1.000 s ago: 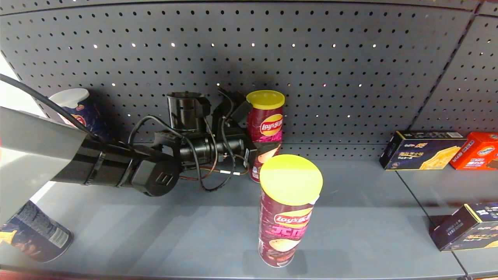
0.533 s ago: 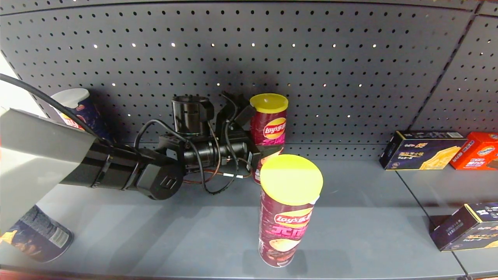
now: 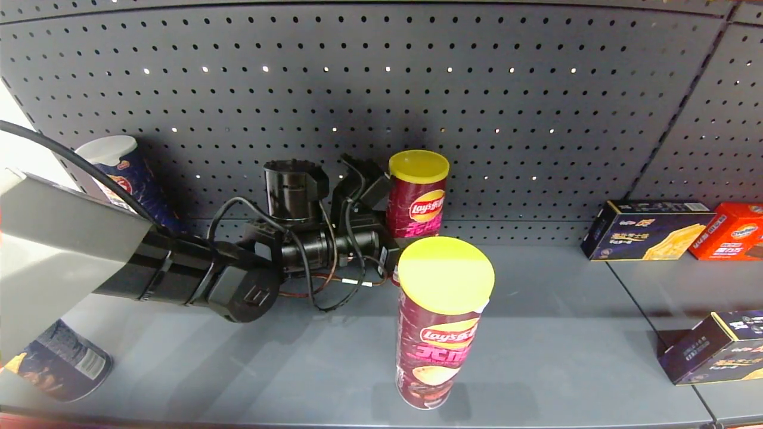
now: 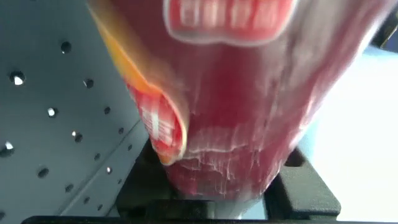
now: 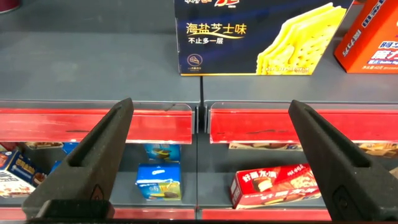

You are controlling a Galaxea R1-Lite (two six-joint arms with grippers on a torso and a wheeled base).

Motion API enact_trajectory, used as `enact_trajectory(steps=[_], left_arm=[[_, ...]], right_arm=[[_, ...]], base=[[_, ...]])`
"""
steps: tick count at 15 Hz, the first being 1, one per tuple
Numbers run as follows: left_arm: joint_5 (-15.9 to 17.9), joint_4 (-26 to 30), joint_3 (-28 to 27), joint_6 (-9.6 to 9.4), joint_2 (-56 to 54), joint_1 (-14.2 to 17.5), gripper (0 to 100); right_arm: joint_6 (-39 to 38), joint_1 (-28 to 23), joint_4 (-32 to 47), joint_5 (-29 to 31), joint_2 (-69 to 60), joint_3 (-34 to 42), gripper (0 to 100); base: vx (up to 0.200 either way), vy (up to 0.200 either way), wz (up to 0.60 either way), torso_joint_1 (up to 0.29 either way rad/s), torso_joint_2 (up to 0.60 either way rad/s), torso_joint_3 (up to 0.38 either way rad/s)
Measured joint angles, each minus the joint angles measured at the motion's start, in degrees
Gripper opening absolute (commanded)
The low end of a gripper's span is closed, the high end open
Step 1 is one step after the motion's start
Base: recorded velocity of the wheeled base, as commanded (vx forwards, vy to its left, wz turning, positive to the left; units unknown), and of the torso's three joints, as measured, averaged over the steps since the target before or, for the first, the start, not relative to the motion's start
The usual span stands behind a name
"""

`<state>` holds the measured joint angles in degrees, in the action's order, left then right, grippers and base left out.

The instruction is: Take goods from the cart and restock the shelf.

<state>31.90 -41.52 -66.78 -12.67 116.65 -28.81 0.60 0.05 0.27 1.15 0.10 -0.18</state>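
My left gripper (image 3: 393,239) is opening around a maroon chips can with a yellow lid (image 3: 417,199), upright near the pegboard at the back of the grey shelf (image 3: 554,333). The can's base is hidden behind a second, matching can (image 3: 444,325) standing at the shelf's front. In the left wrist view this can (image 4: 249,112) sits close between the dark fingers. My right gripper (image 5: 208,168) is open with nothing in it, facing lower shelves.
A blue can (image 3: 122,170) stands at the back left and another (image 3: 56,363) stands at the front left. Dark blue (image 3: 647,229) and orange (image 3: 730,229) boxes sit at the right, another dark box (image 3: 712,354) nearer. The right wrist view shows a cracker box (image 5: 261,37) above red price strips (image 5: 93,124).
My left arm has carried the can in its gripper a little to the right and lower, closer to the pegboard. The front can and the boxes have not moved.
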Motion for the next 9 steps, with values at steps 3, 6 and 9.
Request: enact_trajectory(steps=[3, 6, 9], left_arm=[[-1.8, -0.3, 0.7, 0.00, -0.2, -0.3, 100], [-2.6, -3.2, 1.7, 0.09, -1.5, 0.2, 100], [-2.6, -5.9, 4.5, 0.18, -3.4, 0.4, 100]], right_arm=[[0.0, 0.0, 0.0, 0.0, 0.0, 0.0, 100], [0.0, 0.0, 0.0, 0.0, 0.0, 0.0, 100], [0.0, 0.0, 0.0, 0.0, 0.0, 0.0, 100]], base=[[0.000, 0.000, 0.00, 0.000, 0.00, 0.000], [0.000, 0.000, 0.00, 0.000, 0.00, 0.000], [0.000, 0.000, 0.00, 0.000, 0.00, 0.000]])
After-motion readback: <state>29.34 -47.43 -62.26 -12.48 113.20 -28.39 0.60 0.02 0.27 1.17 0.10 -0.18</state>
